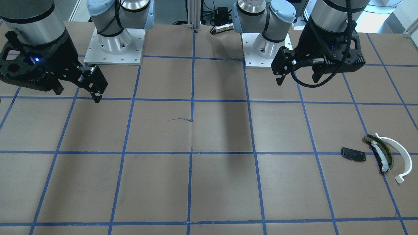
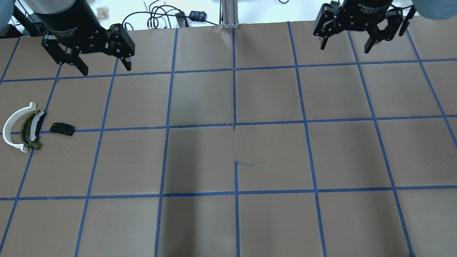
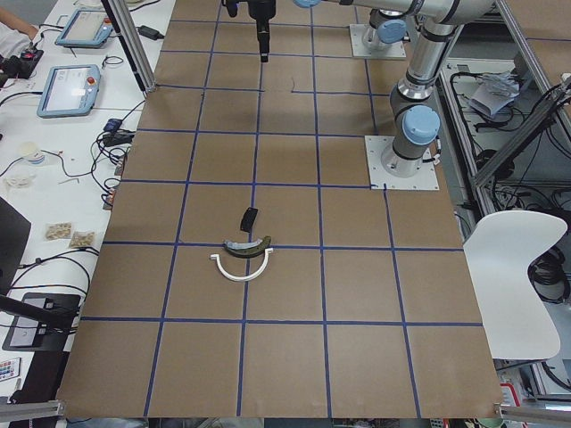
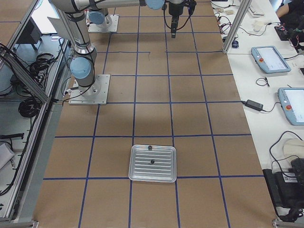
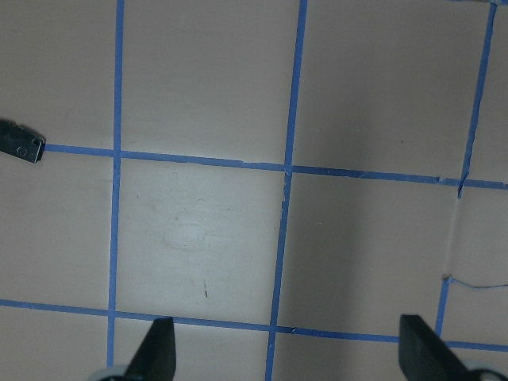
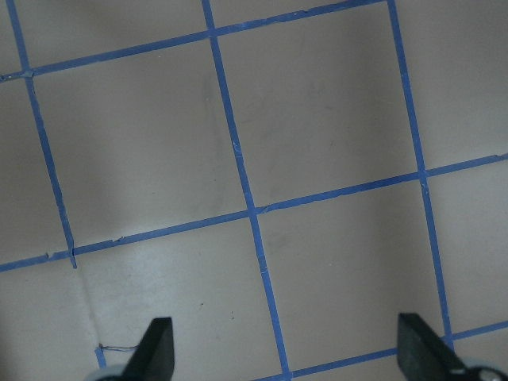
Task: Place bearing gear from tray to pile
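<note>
A metal tray lies at the table's right end and shows only in the exterior right view. Two small dark parts, which may be bearing gears, lie in it. The pile lies at the table's left end: a white arc, an olive-green and white curved piece and a black plate. It also shows in the front-facing view. My left gripper hangs open and empty high above the table, away from the pile. My right gripper is open and empty too, high up and far from the tray.
Blue tape lines grid the brown table. The two arm bases stand at the robot's edge. An aluminium post stands at the far edge. Side benches with tablets and cables lie beyond it.
</note>
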`<move>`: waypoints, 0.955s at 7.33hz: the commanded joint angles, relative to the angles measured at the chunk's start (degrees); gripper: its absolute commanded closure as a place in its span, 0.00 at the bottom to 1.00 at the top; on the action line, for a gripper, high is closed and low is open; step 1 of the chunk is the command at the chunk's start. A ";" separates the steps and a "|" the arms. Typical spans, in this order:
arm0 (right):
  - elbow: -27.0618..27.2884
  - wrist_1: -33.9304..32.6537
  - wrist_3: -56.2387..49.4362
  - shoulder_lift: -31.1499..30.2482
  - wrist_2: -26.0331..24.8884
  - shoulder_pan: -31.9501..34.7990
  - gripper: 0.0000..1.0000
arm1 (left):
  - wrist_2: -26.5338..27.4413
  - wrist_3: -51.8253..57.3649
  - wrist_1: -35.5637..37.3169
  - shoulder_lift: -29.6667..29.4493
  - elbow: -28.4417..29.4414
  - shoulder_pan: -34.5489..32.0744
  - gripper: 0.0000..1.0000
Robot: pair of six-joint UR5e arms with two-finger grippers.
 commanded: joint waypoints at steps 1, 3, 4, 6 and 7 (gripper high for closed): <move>0.01 -0.07 -0.04 0.12 -0.09 0.00 0.00 | 0.00 0.00 0.00 0.04 0.00 0.03 0.00; -0.08 0.02 0.05 0.03 0.09 0.00 0.00 | 0.00 0.00 -0.09 0.04 0.00 0.03 0.00; -0.17 0.10 -0.04 0.03 0.09 0.00 0.00 | 0.00 0.00 0.00 0.13 0.00 0.03 0.00; -0.43 -0.07 -2.82 0.29 -0.09 -0.52 0.00 | 0.00 0.00 0.00 0.13 0.00 0.03 0.00; -0.61 0.28 -8.77 0.21 -0.70 -1.83 0.00 | 0.00 0.00 0.00 0.04 0.00 0.03 0.00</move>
